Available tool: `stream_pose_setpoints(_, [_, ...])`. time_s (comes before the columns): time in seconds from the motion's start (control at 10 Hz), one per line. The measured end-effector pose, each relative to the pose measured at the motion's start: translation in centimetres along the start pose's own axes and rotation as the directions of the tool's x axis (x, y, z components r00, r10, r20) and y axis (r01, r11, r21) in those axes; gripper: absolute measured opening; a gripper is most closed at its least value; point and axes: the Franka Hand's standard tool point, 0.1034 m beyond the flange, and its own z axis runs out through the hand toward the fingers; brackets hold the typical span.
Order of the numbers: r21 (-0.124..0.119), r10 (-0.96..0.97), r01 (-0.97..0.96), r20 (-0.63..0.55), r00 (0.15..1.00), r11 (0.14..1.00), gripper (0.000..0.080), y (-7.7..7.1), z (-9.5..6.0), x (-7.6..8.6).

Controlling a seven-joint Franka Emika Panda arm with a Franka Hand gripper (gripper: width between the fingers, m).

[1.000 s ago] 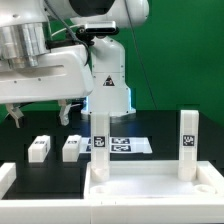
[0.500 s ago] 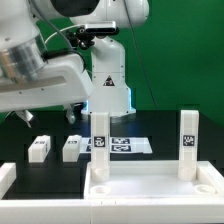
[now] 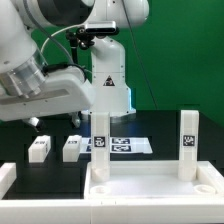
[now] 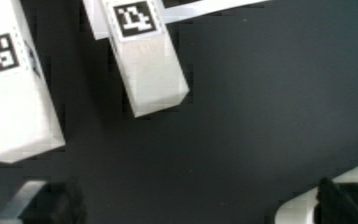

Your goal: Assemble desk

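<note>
A: Ext. view, desk?
B: Desk panel point(image 3: 150, 188) up front, upright legs point(image 3: 100, 138) point(image 3: 188, 136) at its far corners. Loose legs point(image 3: 39, 148) point(image 3: 72, 148) lie on the black table point(image 3: 170, 125) behind, twd ext. view's left, beside the marker board point(image 3: 128, 145).
A: Gripper?
B: Gripper point(image 3: 55, 120) hangs over the loose legs, fingers spread, empty.
A: Wrist view?
B: Both loose legs seen, tags up. Fingertips point(image 4: 43, 205) wide apart, only table betw. them.
</note>
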Motion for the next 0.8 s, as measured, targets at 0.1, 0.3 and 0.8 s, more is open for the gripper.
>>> stream_pose_setpoints(0.1, [0.014, 0.017, -0.018, 0.090, 0.996, 1.000, 0.0649, 1.2, 1.0, -0.4])
stream_pose_setpoints(0.3, [0.027, 0.051, -0.058, 0.215, 0.975, 0.998, 0.0649, 2.1, 2.4, -1.8])
stream_pose_setpoints(0.8, [0.024, 0.057, -0.065, 0.227, 0.972, 0.998, 0.0649, 2.7, 3.5, -1.4])
